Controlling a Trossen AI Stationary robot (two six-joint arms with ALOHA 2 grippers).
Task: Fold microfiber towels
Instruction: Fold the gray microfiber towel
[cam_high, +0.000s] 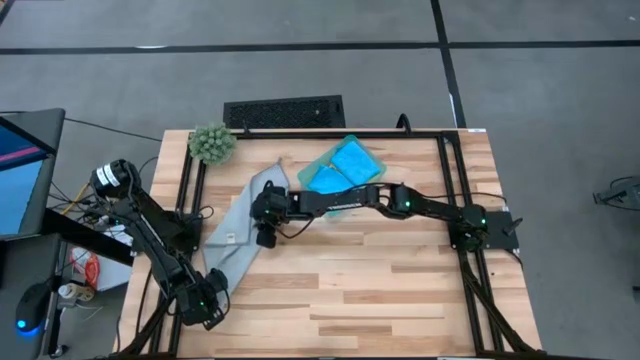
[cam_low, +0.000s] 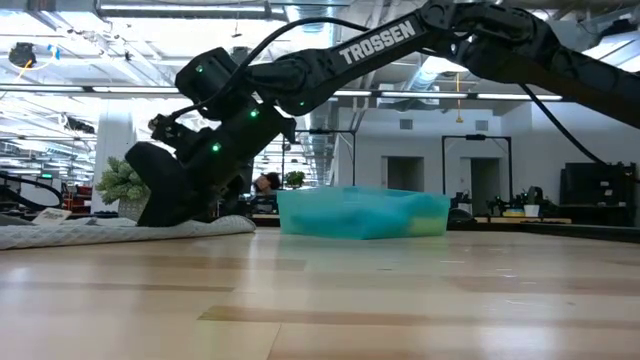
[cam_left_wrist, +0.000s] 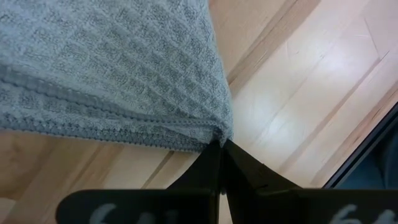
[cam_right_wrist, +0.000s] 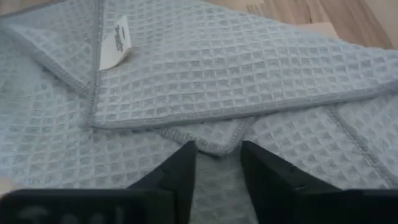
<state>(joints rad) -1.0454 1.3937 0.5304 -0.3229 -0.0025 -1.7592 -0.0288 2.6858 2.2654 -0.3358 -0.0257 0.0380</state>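
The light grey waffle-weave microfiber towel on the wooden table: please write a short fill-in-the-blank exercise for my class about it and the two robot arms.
1. The left end effector is shut on a ____ of the light grey waffle-weave microfiber towel.
2. The small white tag is sewn to the ____ towel.
3. The two bright sky-blue folded cloths lie in the translucent teal-green ____.
4. The right end effector hovers over the towel with its fingers ____.

Missing words: corner; grey; tray; open

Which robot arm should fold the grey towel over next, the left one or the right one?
Probably the right. The right gripper is open just above the grey towel, at a folded edge mid-cloth. The left gripper is shut on the towel's corner, so it likely just anchors it.
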